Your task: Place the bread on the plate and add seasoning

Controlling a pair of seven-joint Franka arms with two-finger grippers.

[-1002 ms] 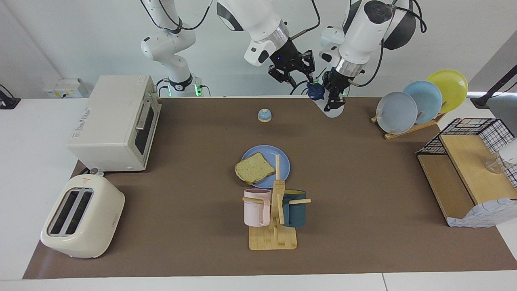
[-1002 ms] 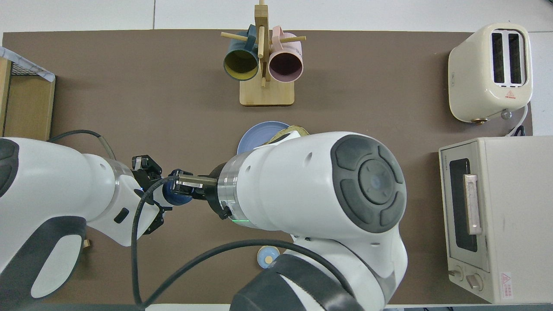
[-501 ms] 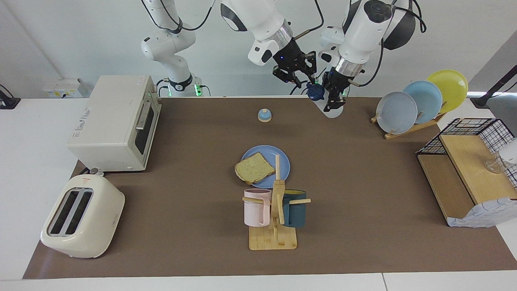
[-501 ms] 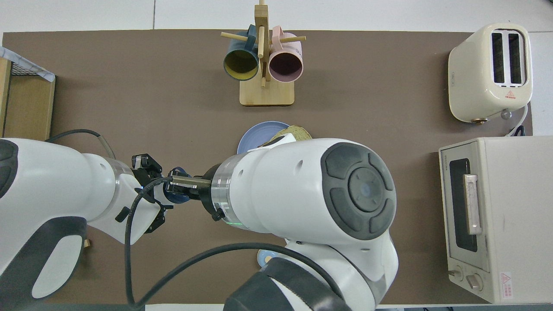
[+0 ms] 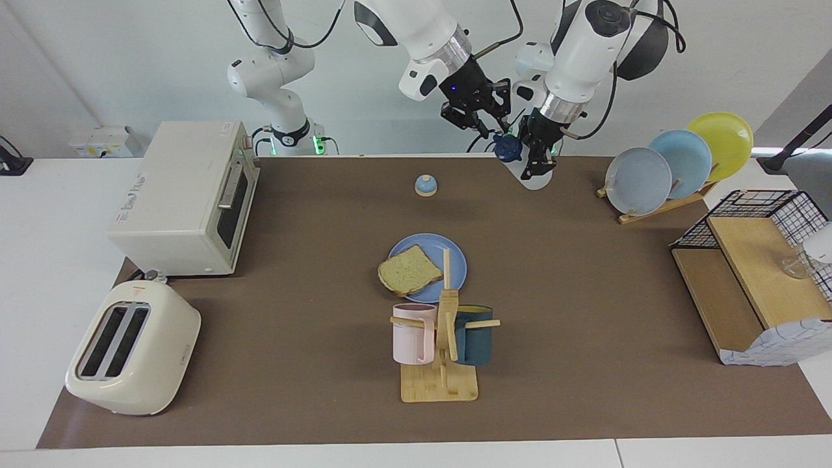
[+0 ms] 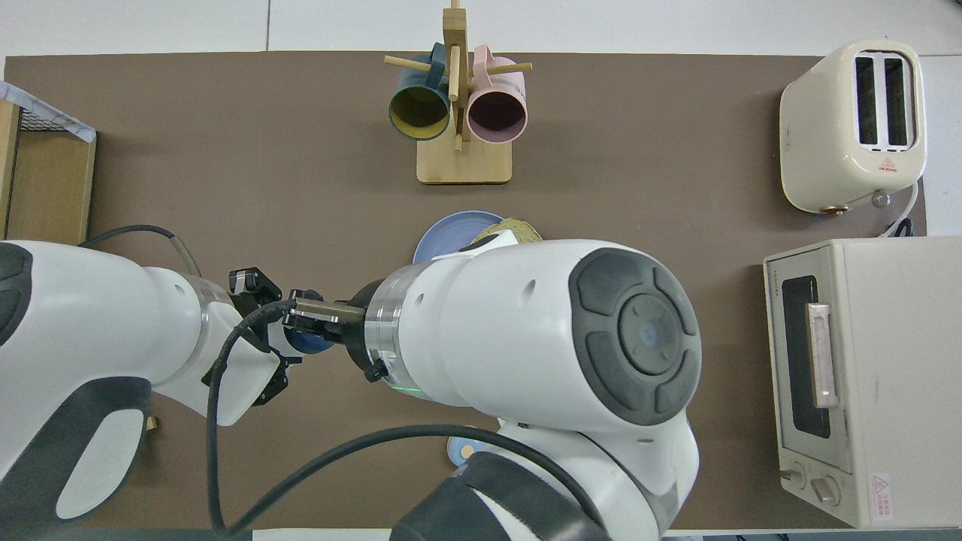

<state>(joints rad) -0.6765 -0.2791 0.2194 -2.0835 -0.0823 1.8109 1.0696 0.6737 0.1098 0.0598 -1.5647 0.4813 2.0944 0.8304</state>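
The bread (image 5: 408, 269) already lies flat on the blue plate (image 5: 456, 253) at the middle of the facing frame, its crust corner hanging a little over the rim toward the toaster's side. So the first half of the task looks done, and the step in hand is the seasoning.

The seasoning bottle (image 5: 533, 177) is up in the air in the upper middle of the facing frame, over the brown mat close to the counter's edge by the robots. The left pincer (image 5: 534, 159) is clamped on its whitish body. The bottle is tilted: its long axis runs on a slant, the dark blue cap (image 5: 507, 148) uppermost and leaning toward the right arm, the pale base pointing down and away.

The right pincer (image 5: 495, 127) sits right at that cap, its fingers on either side of it; whether they have a firm hold on it I cannot tell. In the overhead frame the two pincers meet at the cap (image 6: 308, 340) at centre left, well short of the plate (image 6: 442, 237).

As I judge it, this is the cap-opening stage. The next move calls for the right pincer to grip the cap squarely and turn or pull it along the bottle's axis while the left holds the body fast. After that the bottle must be carried over the bread and tipped cap end down.
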